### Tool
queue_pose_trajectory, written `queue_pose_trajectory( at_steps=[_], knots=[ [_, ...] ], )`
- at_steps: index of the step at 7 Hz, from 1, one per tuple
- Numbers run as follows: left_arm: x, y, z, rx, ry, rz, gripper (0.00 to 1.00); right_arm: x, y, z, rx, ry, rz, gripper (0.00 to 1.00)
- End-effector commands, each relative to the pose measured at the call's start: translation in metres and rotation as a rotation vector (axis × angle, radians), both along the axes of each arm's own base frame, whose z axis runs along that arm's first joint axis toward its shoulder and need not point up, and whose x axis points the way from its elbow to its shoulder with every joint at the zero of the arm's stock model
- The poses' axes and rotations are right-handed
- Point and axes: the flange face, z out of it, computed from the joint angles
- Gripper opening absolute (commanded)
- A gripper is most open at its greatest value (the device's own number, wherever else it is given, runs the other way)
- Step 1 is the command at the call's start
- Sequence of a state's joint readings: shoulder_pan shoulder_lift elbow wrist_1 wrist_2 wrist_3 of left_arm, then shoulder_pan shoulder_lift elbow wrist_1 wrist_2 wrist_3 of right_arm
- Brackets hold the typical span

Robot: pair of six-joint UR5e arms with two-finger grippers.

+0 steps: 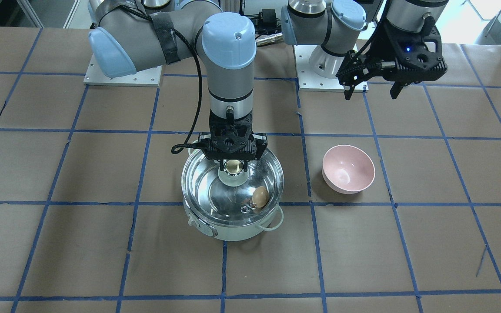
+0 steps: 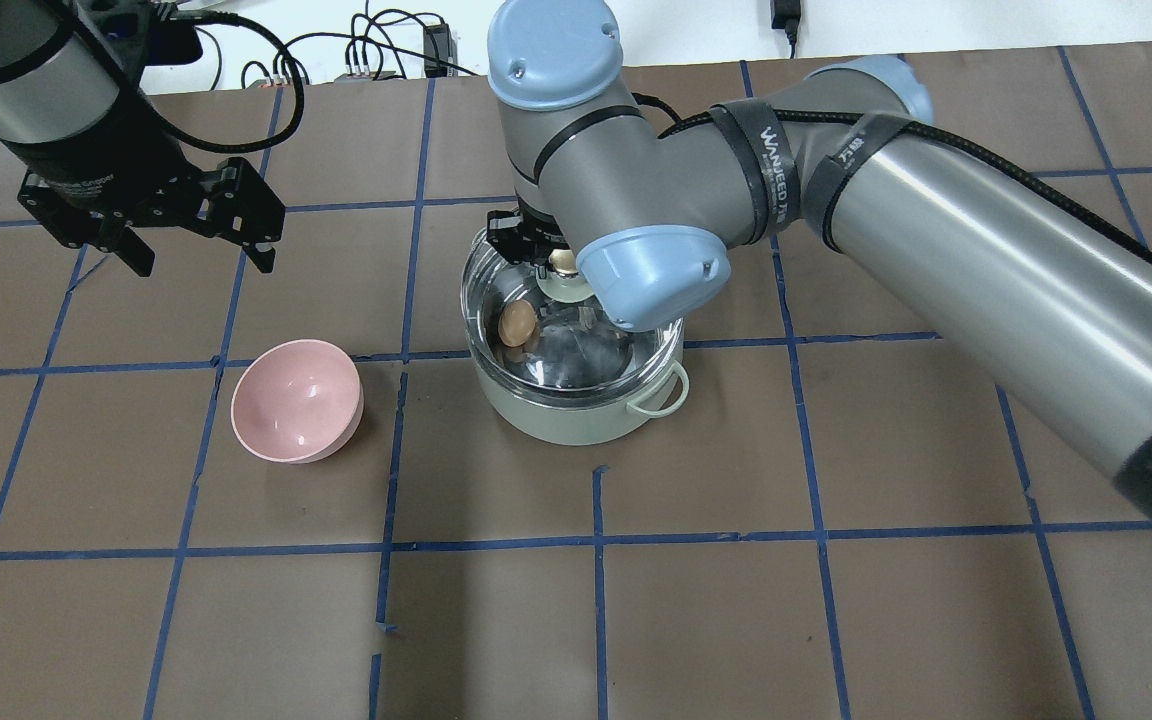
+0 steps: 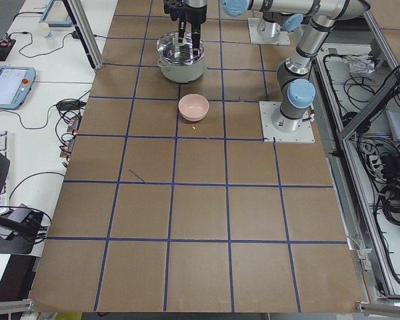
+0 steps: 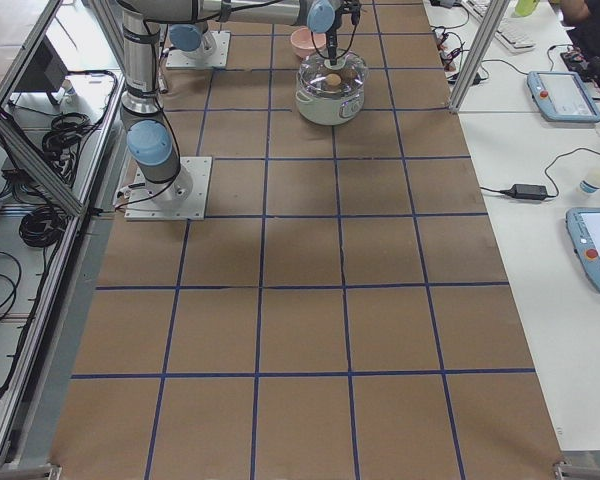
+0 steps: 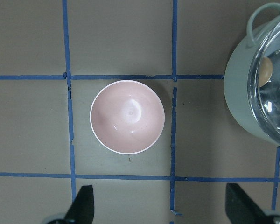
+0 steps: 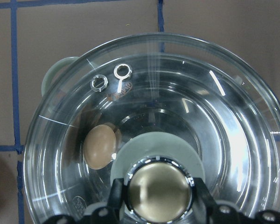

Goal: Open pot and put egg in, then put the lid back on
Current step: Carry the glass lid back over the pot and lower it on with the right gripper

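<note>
Black left hand (image 2: 204, 262) hangs wide-spread over the worktop (image 2: 836, 600). Pink bowl (image 2: 296, 412) sits near it. Mint pot (image 2: 576, 420) at centre holds the egg (image 2: 517, 323), seen through the glass lid (image 6: 214, 116) over it. Right hand (image 6: 158, 200) is clamped on the lid's knob (image 1: 233, 165).

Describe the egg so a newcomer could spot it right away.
Find the mint-green pot beside the pink bowl, mid-table. Look through the clear glass lid over it: the egg lies inside, small, tan and oval, the only matte thing among shiny steel.
</note>
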State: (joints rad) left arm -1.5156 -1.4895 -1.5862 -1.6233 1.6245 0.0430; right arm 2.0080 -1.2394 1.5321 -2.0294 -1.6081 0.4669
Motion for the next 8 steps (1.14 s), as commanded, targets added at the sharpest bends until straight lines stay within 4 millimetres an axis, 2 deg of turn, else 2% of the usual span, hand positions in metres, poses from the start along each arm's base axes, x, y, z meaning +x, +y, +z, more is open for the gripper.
queue_pose_trajectory(
  at_steps=[1,3,4,6,7,8],
  knots=[
    [0.000,0.000,-0.001,0.001,0.000,0.000,1.00,0.000,0.000,0.000,-0.002,0.004,-0.006,0.57],
    [0.000,0.000,0.001,-0.002,0.004,0.001,1.00,-0.001,0.000,0.003,-0.007,0.003,-0.008,0.61],
    [0.000,0.000,0.001,-0.002,0.009,0.003,1.00,-0.001,0.000,0.004,-0.009,0.004,-0.008,0.66],
    [0.001,0.000,0.001,-0.002,0.009,0.004,1.00,-0.001,-0.002,0.006,-0.013,0.000,-0.028,0.68],
    [0.000,0.000,0.001,-0.002,0.009,0.003,1.00,-0.019,-0.012,0.014,-0.019,0.005,-0.040,0.68],
    [0.001,-0.001,0.002,-0.004,0.009,0.004,1.00,-0.044,-0.021,0.033,-0.037,0.008,-0.066,0.68]
  ],
)
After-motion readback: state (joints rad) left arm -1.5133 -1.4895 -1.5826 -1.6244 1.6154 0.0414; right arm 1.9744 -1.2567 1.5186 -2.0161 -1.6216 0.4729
